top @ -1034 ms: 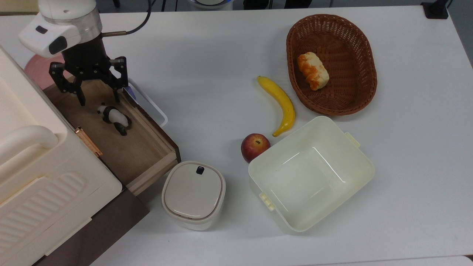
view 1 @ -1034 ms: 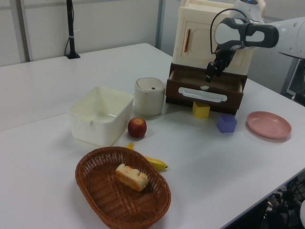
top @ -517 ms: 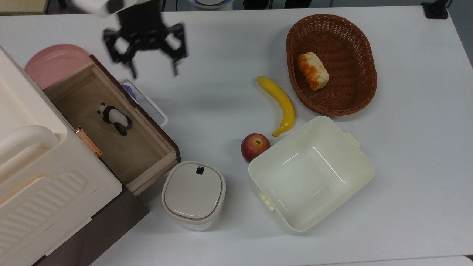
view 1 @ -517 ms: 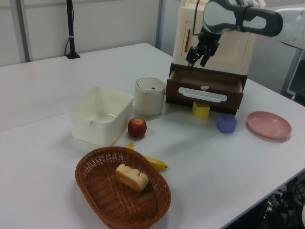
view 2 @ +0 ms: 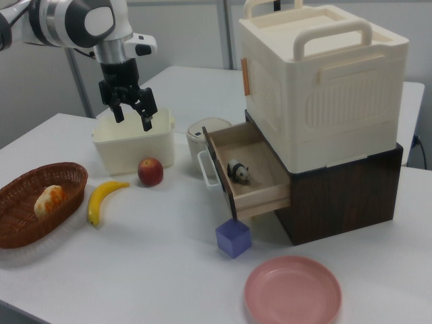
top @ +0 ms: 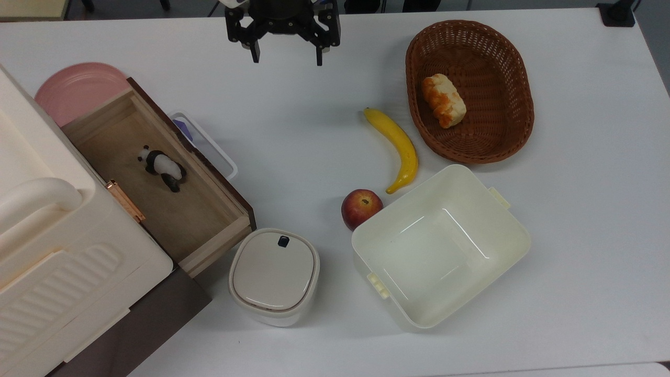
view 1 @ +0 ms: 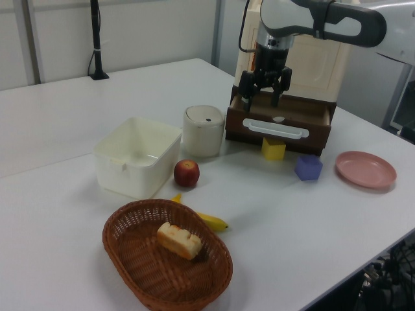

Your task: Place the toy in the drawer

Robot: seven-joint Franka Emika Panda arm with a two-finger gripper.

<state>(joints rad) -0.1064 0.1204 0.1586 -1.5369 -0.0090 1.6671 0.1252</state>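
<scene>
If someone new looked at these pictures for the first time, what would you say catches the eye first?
Probably the open wooden drawer at the top view's left, with the little panda toy standing on its floor. Next, the black gripper, open and holding nothing, high over the white table near the top view's upper edge. Then the brown wicker basket holding a bread roll, at the top view's upper right.

Setting: indoor robotics lab. Evidence: Panda arm (view 2: 64, 20) mounted over a plain white bench (top: 576, 209); props laid out as test items, namely plastic banana (top: 396, 146), apple (top: 360, 208), wicker basket (top: 469, 89), coloured blocks (view 1: 308, 167). Black stand (view 1: 96, 39) clamped at bench edge, pale partition panels (view 1: 149, 29) behind, cabling to the arm.
</scene>
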